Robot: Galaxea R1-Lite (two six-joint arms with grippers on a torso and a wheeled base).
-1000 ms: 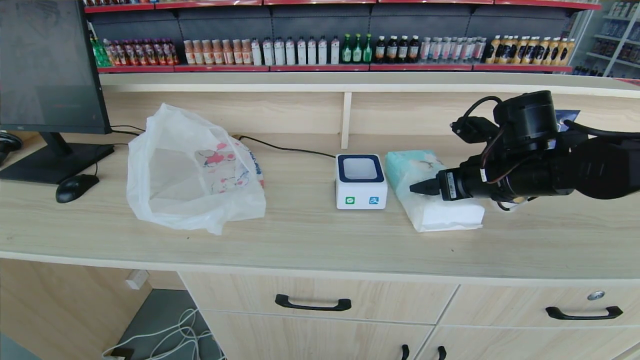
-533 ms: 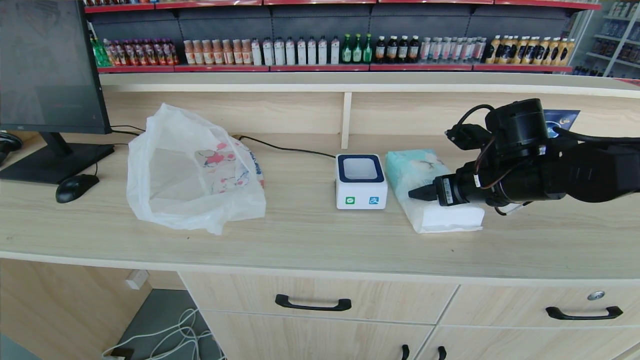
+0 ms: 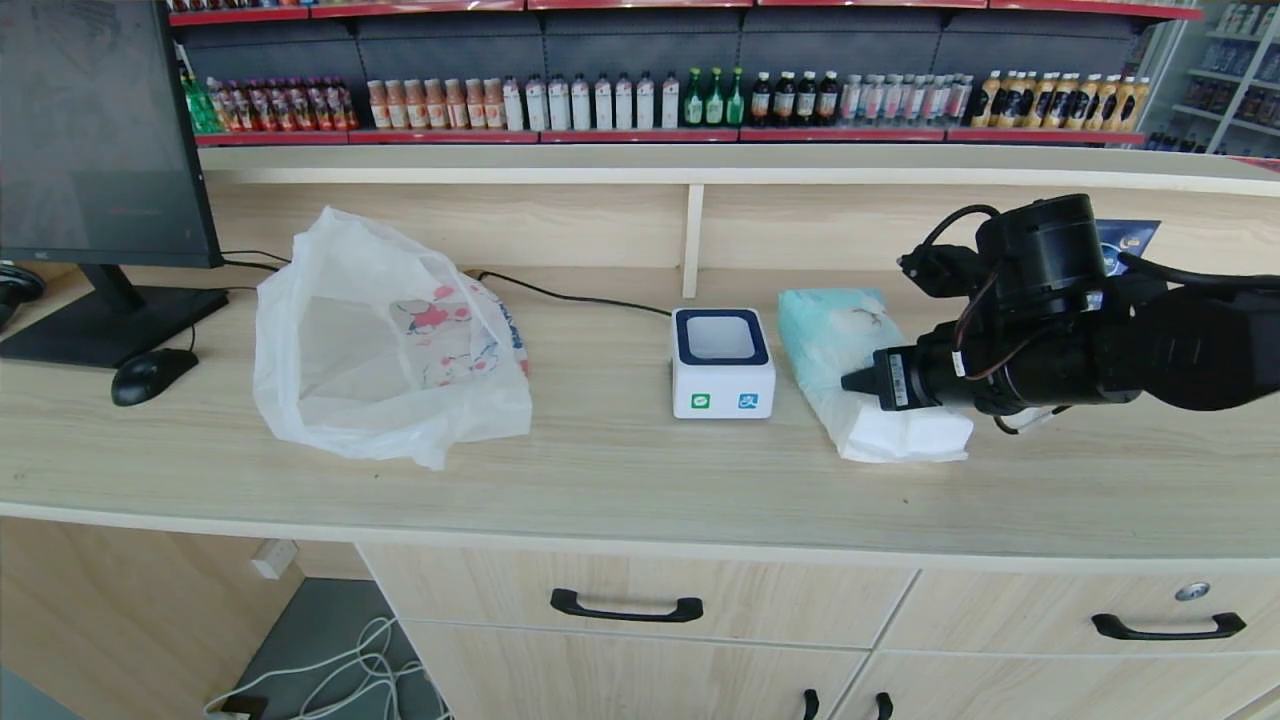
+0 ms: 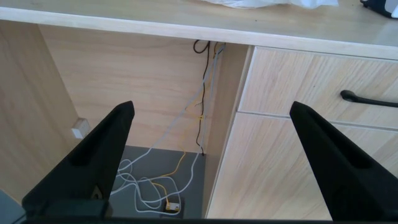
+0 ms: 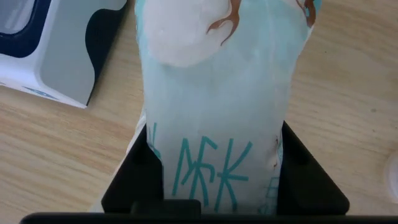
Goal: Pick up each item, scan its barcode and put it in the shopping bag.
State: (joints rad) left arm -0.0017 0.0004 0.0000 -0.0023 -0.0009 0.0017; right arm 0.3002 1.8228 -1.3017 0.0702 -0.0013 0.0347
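You had the right jaws closed on the tissue pack [image 3: 850,345], one against each long side, pressing into the wrapper near its white end. The pack lay flat on the desk [image 3: 620,470], just beside the scanner [image 3: 722,362] on its right, with its far end angled slightly toward the scanner. The shopping bag [image 3: 380,340] sat slumped with its mouth open, well apart on the scanner's other side, with red print on its side. Your left jaws were spread wide, low in front of the desk, facing a drawer front [image 4: 323,81] and loose cables [image 4: 155,186].
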